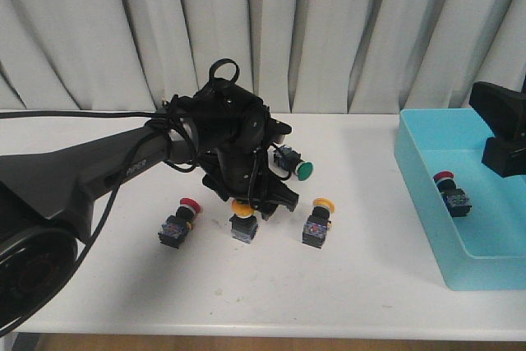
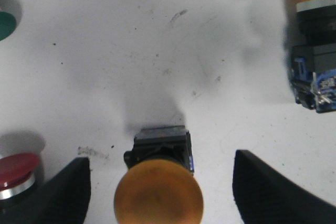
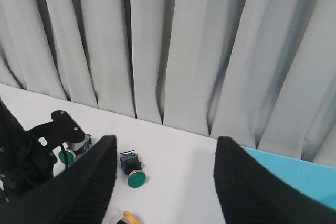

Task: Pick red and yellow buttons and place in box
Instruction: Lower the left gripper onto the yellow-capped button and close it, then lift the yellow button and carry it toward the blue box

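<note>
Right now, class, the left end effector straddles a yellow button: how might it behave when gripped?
The yellow button looks rigid, so it likely won't deform. Its wide cap over a narrower black body suggests top-heaviness; an off-centre squeeze by the left end effector could tip it. The smooth cap may slip.

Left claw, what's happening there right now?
Left claw open, straddling yellow-capped button. Right claw open, empty. One red-capped button in turquoise plastic box. Nothing blocking.
</note>
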`<control>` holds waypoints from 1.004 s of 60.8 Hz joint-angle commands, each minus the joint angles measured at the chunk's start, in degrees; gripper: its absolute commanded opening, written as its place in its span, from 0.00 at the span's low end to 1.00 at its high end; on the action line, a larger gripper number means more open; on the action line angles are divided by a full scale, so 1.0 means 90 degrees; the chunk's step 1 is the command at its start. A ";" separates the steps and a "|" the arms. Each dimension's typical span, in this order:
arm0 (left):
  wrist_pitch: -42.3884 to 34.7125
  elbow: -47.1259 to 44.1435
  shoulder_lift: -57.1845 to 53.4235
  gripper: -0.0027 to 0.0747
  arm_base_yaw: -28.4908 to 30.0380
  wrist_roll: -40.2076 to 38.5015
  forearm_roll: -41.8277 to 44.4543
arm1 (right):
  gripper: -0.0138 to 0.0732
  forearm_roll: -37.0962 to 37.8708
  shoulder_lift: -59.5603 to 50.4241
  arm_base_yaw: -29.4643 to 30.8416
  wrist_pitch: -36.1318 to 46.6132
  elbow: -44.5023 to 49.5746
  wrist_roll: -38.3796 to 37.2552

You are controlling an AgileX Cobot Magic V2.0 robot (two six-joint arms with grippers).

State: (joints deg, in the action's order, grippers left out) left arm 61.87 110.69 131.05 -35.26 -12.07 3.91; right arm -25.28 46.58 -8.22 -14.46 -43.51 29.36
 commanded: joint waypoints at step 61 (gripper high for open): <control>0.0031 0.0170 -0.0625 0.02 0.0210 0.0156 -0.0375 | 0.64 -0.0053 0.0223 -0.0018 0.0285 -0.0185 0.0095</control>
State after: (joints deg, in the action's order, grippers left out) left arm 62.85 110.69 131.84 -33.45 -11.42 1.39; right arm -25.28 47.35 -8.22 -15.03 -43.51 29.41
